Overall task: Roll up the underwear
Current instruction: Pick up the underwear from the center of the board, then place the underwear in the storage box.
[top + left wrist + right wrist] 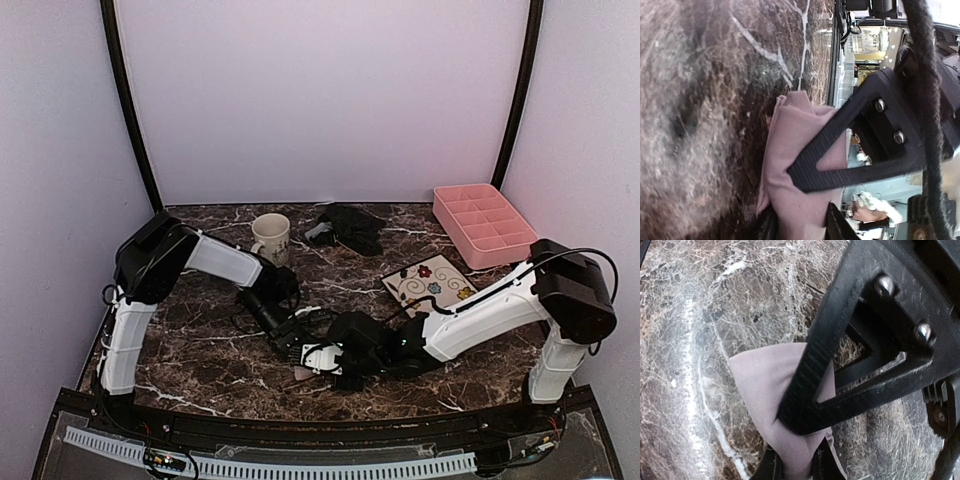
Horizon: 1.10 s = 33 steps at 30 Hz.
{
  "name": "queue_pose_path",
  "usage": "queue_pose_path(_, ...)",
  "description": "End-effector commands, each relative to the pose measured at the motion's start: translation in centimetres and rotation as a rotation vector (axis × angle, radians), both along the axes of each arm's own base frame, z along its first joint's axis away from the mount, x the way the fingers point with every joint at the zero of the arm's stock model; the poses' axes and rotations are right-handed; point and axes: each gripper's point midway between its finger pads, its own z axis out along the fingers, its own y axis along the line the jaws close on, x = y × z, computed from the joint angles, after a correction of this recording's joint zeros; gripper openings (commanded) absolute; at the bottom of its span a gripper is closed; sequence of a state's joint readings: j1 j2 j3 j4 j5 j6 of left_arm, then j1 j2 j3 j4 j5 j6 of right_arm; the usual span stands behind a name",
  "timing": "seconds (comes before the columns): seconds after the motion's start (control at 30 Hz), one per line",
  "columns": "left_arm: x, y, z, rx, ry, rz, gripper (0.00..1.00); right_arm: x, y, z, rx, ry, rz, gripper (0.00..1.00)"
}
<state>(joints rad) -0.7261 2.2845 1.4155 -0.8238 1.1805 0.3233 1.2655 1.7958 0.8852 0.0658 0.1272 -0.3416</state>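
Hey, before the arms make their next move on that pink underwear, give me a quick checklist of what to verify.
1. Right hand shut on the pink underwear: ok.
2. Left hand gripping it too: cannot tell from these views.
3. Pink underwear rolled: not ok, it looks like a flat fold.
4. Black underwear rolled: not ok, crumpled at the back by the mug.
5. Plate apart from the pink underwear: ok.
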Motion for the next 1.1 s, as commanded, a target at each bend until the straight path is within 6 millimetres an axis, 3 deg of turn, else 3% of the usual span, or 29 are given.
queue_pose_path(0.0,0.8,2.5,-1.9,0.118,-0.19,-0.008,0.4,-1.6,-4.3,-2.0,-0.111,0.108,-0.051,0.0)
queue_pose_path(0.23,2.8,3.9,1.8,0.12,-0.331,0.094,0.51,2.0,-5.5,3.7,0.077,0.187,-0.259,0.0)
queue_pose_path(0.4,4.9,4.4,4.2,0.129,-0.472,0.179,0.55,6.3,-8.0,7.9,0.239,0.289,-0.526,0.0)
queue_pose_path(0.6,8.1,5.1,7.3,0.156,-0.659,0.317,0.61,14.6,-15.5,14.9,0.535,0.285,-1.012,0.0)
queue_pose_path(0.63,8.7,5.1,7.9,0.153,-0.689,0.344,0.65,15.9,-16.9,16.2,0.574,0.271,-1.087,0.0)
queue_pose_path(0.77,10.7,5.5,10.4,0.159,-0.784,0.448,0.98,20.2,-23.0,20.3,0.656,0.183,-1.399,0.0)
queue_pose_path(0.93,12.6,6.4,12.6,0.181,-0.888,0.548,0.99,24.9,-30.8,24.9,0.692,0.081,-1.772,0.0)
queue_pose_path(1.0,13.0,6.7,13.4,0.182,-0.924,0.577,0.99,26.3,-33.5,25.0,0.666,0.091,-1.893,0.0)
queue_pose_path(1.07,13.1,7.0,13.8,0.181,-0.945,0.592,0.99,28.1,-34.9,24.8,0.604,0.078,-1.907,0.0)
